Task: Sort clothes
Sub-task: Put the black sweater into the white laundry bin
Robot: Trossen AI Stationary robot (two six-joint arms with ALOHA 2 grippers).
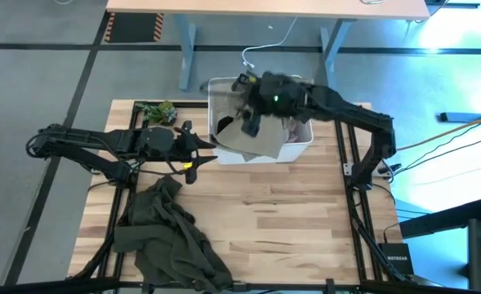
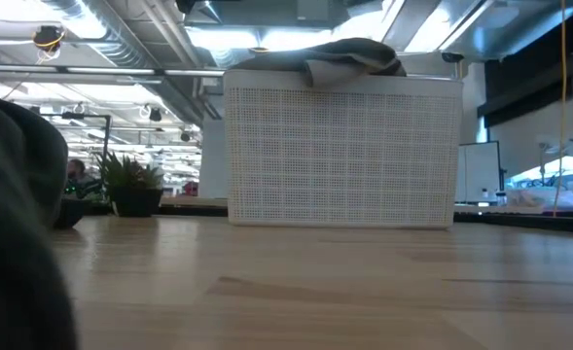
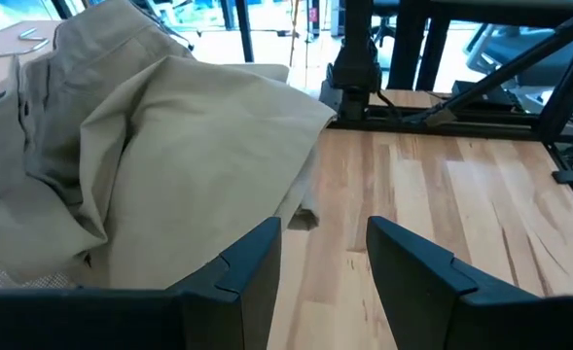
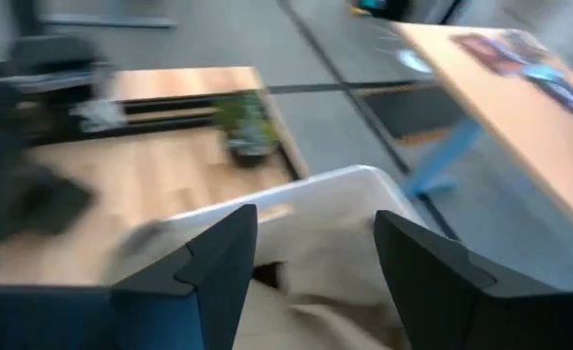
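A pale wooden tabletop (image 1: 289, 212) sits under me, with grey floor around it and a bright open workroom beyond the far edge. The only writing I can read is NETGEAR on a small black box (image 1: 397, 260) at the tabletop's right corner. One white perforated plastic bin (image 1: 299, 139) stands at the far middle, one small green plant (image 1: 158, 111) to its left. I count two heaps of clothes: a beige garment (image 1: 252, 143) draped over the bin's near rim, and a large olive-green pile (image 1: 171, 233) lying on the near left of the tabletop. My left gripper (image 3: 323, 258) hovers high, just beside the beige cloth, fingers apart and holding nothing. My right gripper (image 4: 315, 258) hangs above the bin, fingers part open, empty.
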